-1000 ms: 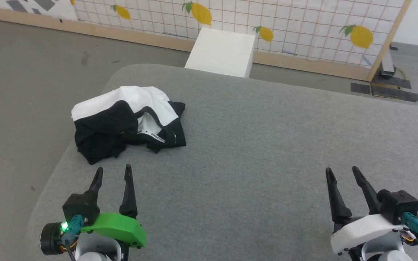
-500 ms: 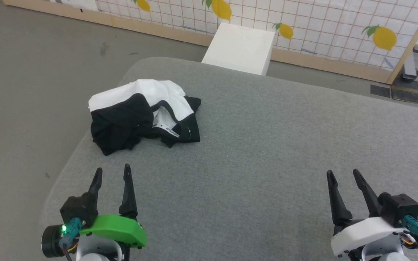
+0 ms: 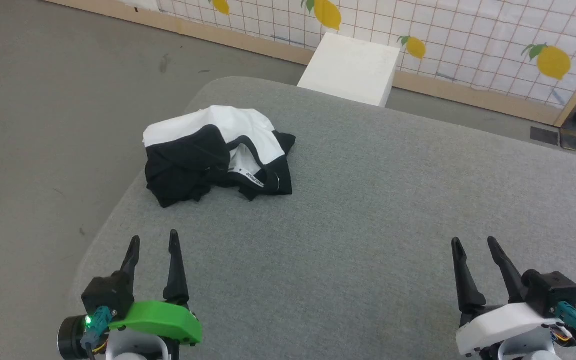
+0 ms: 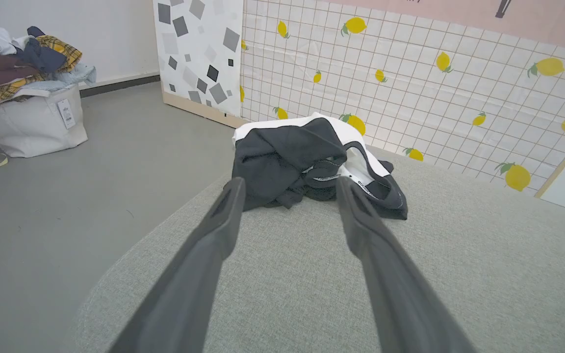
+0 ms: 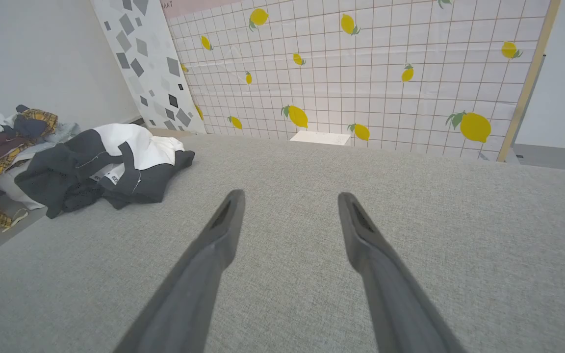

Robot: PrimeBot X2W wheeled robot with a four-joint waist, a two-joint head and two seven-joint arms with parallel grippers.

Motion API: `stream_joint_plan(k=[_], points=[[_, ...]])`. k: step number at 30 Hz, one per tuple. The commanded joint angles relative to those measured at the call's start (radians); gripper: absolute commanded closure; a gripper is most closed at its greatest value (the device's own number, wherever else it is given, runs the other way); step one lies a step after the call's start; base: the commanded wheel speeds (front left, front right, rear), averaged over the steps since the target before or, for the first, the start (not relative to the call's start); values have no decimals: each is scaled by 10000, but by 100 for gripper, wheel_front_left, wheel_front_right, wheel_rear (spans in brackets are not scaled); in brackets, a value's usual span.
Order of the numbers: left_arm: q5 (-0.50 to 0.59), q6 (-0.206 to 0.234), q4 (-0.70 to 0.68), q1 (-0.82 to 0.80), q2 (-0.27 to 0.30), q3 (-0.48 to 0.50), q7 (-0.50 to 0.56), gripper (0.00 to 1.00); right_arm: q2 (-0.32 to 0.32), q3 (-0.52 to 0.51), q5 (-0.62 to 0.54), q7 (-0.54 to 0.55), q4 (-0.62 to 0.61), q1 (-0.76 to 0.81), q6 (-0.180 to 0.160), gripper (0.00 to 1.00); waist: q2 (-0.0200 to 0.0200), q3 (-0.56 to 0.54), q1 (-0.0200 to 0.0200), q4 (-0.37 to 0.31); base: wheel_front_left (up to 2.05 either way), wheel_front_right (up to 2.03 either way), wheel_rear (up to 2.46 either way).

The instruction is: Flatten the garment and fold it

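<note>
Garment [image 3: 218,150]: crumpled heap, black sleeves bunched over white body, on table [image 3: 378,220] near its far-left corner. Likely light, limp, drapes when lifted. Best pinch: black edge by lettered collar [image 3: 253,178]. Left gripper [image 3: 153,237] and right gripper [image 3: 473,241] both spread wide, empty, over table's near edge.

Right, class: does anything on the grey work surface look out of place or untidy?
The garment lies crumpled in a heap near the far left corner of the grey surface, black fabric bunched over white, not spread flat. Left gripper and right gripper stand open, clear of it.
</note>
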Motion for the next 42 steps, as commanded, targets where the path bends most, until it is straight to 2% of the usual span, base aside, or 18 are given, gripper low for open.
stream_joint_plan(k=[1,25,32,36,42], points=[[-103,102,33,182,-37,-17,-102,0,4,-12,72,-127,71,157,-12,0,0,-22,0,72,0,0,0],[146,315,355,247,-45,-86,-594,0,5,-16,208,-621,348,185,-15,0,0,-67,0,780,0,0,0],[370,276,478,234,-41,-73,-594,0,5,46,174,-621,340,197,-15,0,0,-68,0,737,0,0,0],[367,186,589,190,-41,-20,-594,0,5,90,139,-621,352,174,-15,0,0,-74,0,693,0,0,0],[30,-326,1091,-464,238,-7,-263,0,5,168,48,-621,344,86,-15,0,0,-19,0,566,0,0,0]])
